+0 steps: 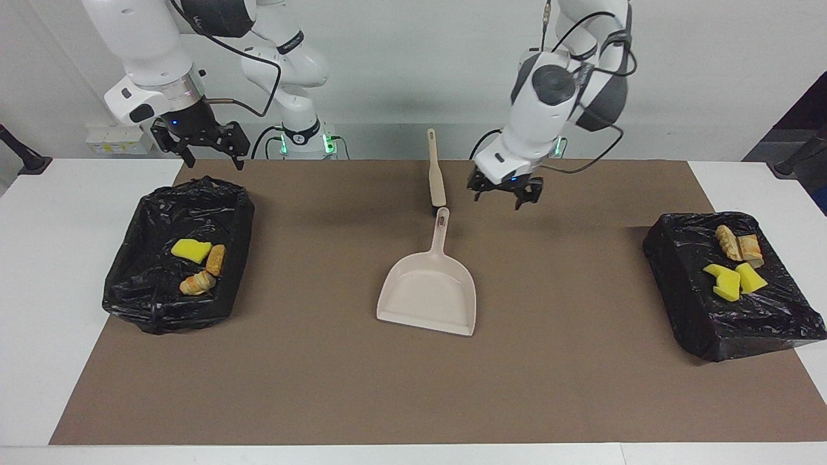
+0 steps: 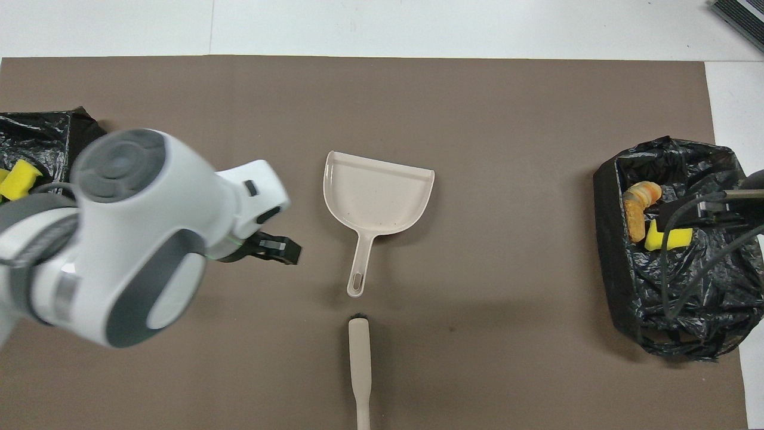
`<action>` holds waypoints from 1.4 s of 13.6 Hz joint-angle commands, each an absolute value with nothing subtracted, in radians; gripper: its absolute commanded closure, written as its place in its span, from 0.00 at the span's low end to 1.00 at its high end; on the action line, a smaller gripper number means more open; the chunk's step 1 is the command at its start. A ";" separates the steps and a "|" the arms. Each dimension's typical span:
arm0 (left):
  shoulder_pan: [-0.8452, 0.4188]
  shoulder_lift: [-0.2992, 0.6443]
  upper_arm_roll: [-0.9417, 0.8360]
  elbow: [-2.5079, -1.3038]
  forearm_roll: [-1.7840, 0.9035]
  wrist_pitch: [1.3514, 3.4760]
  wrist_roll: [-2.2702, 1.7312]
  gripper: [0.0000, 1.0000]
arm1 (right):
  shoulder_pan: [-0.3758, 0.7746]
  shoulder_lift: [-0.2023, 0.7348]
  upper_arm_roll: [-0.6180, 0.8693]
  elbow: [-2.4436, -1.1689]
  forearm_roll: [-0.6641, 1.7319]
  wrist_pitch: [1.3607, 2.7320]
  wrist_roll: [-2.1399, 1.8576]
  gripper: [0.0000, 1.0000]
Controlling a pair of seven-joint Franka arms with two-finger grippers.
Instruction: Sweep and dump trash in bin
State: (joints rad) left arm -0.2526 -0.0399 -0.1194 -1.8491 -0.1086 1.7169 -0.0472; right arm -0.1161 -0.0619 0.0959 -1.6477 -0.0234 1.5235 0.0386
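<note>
From the facing view, a brown mat is covering the middle of a white counter (image 1: 39, 290). A pale dustpan (image 1: 429, 294) is lying flat at the mat's centre, its handle pointing toward the robots and its open mouth pointing away from them. A brush (image 1: 435, 171) is lying in line with that handle, nearer to the robots, a small gap between the two. The left hand (image 1: 505, 192) is hanging empty with fingers spread, above the mat, beside the brush and the dustpan handle, toward the left arm's end. The right hand (image 1: 200, 147) is waiting, fingers spread and empty, above the robots' edge of a black-lined bin (image 1: 139, 287) at the right arm's end. The trash is sitting in two bins: three scraps (image 1: 199, 261) in this bin, four scraps (image 1: 735, 265) in the second bin (image 1: 711, 329) at the left arm's end. No scraps are showing on the mat.

From the overhead view, the dustpan (image 2: 378, 197) and the brush (image 2: 359, 364) are forming one line running away from the robots. The left hand (image 2: 276, 246) is hovering open just beside the dustpan handle, so it is by far the nearer hand to both tools. The right hand is partly showing here, with its cables, over the bin (image 2: 686, 334) holding scraps (image 2: 638, 209).
</note>
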 commanded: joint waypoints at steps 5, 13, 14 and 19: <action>-0.012 -0.111 -0.130 -1.716 -0.081 1.612 0.160 0.00 | -0.124 -0.060 0.100 -1.618 -0.018 1.493 0.023 0.00; 0.003 0.025 -0.130 -1.448 -0.031 1.434 0.150 0.00 | -0.126 -0.060 0.100 -1.618 -0.017 1.493 0.020 0.00; 0.006 0.018 -0.129 -1.457 -0.031 1.431 0.149 0.00 | -0.126 -0.060 0.100 -1.618 -0.015 1.493 0.020 0.00; 0.031 0.003 -0.124 -1.480 0.004 1.425 0.121 0.00 | -0.126 -0.060 0.100 -1.618 -0.017 1.493 0.020 0.00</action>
State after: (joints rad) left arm 0.0122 0.0197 -0.1147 -1.4683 -0.0346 1.4412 0.1369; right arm -0.1173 -0.0615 0.0966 -1.6304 -0.0230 1.5045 0.0386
